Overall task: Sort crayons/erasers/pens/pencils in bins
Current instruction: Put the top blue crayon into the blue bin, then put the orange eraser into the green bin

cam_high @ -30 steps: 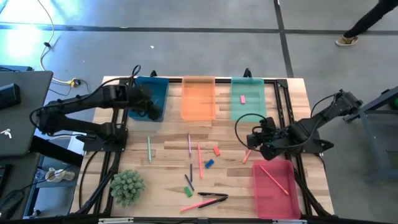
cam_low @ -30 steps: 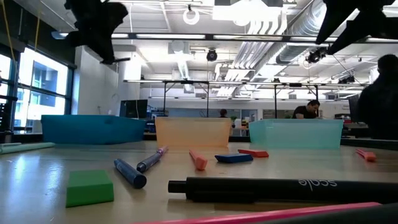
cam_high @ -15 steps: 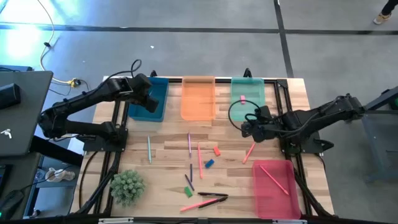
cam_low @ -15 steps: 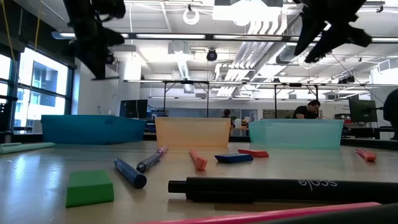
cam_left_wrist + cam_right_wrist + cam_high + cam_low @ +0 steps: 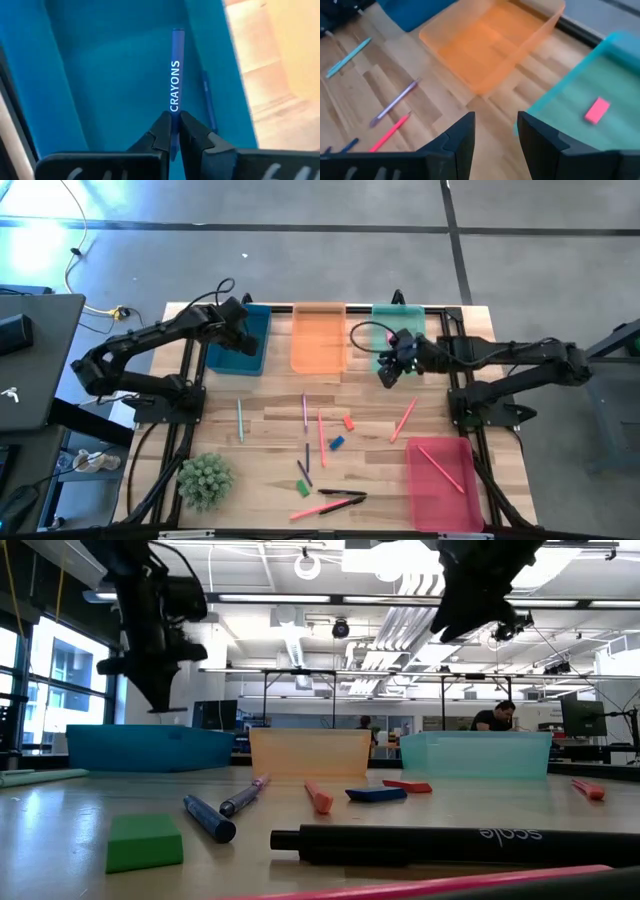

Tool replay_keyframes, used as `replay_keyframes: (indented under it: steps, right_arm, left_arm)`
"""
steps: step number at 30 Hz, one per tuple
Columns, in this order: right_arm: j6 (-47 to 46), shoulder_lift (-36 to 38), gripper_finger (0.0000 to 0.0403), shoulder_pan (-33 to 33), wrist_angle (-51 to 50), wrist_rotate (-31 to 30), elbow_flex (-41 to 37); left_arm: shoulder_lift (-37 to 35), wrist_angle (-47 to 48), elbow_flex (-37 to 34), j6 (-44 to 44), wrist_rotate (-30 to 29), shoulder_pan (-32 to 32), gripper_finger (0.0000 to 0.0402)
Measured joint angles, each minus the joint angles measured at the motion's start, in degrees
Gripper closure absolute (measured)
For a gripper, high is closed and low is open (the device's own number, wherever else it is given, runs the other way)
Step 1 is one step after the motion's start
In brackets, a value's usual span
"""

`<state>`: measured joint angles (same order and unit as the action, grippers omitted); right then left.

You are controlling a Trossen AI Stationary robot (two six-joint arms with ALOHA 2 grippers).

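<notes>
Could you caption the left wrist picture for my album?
Left gripper holds a blue crayon over the blue bin.

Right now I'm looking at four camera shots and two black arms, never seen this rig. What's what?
Two robot arms work at a wooden table. The high view looks straight down on everything; the low view looks level across the tabletop; each wrist view looks past one arm's own fingers. The left gripper is over the blue bin, shut on a blue crayon. The right gripper is open and holds nothing, over the near edge of the green bin, which holds a pink eraser. An orange bin sits between them, a pink bin is nearer the front. Loose sticks and small erasers lie mid-table.
</notes>
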<state>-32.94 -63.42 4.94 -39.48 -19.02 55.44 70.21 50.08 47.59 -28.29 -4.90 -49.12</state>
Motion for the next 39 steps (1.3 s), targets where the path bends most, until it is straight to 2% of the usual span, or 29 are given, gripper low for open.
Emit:
replay_keyframes:
  steps: [9, 16, 22, 29, 39]
  right_arm:
    - [12.24, 0.00, 0.0261, 10.32, 2.50, 6.40, 0.00]
    - [16.72, 0.00, 0.0261, 15.58, 4.47, 8.87, 0.00]
    - [19.10, 0.00, 0.0261, 18.69, 6.77, 11.52, 0.00]
    - [17.93, 0.00, 0.0261, 19.43, 8.35, 13.35, 0.00]
    - [0.34, 0.00, 0.0261, 17.54, 5.73, 17.54, 0.00]
  left_arm:
    - [7.66, -3.17, -0.02, 0.00, 0.35, -1.18, 0.0394]
    - [9.24, -3.82, -0.02, -0.14, 1.24, -1.18, 0.0392]
    - [9.29, -3.77, -0.02, -0.50, 1.18, -1.18, 0.0371]
    - [9.29, -3.73, -0.02, 0.00, 1.19, -1.18, 0.0332]
    - [9.29, -2.98, 1.32, 5.83, 1.25, -1.18, 0.0253]
